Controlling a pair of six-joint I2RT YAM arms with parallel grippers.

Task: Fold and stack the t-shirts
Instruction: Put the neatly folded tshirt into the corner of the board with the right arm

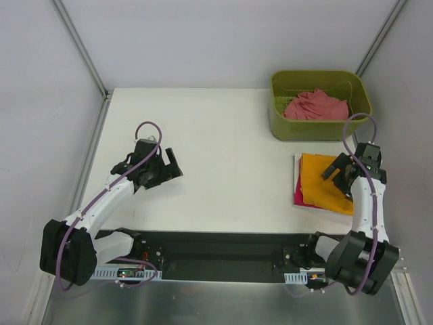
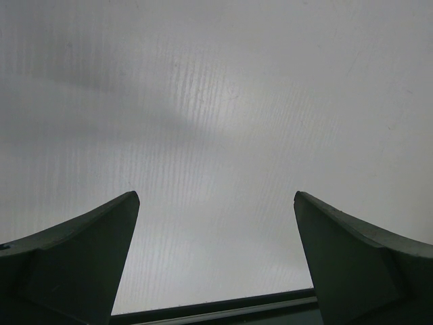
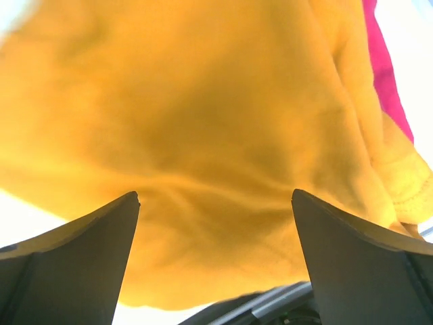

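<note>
Four shirts in view. Orange-yellow shirt (image 1: 323,181) lies folded on the right of the counter (image 1: 223,128), on top of the magenta shirt (image 1: 298,195), whose edge shows along its left side. Salmon-pink shirt (image 1: 315,106) sits crumpled in the green bin (image 1: 304,130), far right. Right fingers (image 3: 81,257) spread apart, empty, hovering over the orange cloth. Left fingers (image 2: 74,264) spread apart, empty, over the counter at left. Pink cloth is likely light and limp and bunches easily. Best pinched at a raised ridge of the heap, then regripped at shoulders or hem for spreading.

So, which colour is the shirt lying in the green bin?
The shirt is dusty salmon-pink, best seen in the top external view.
</note>
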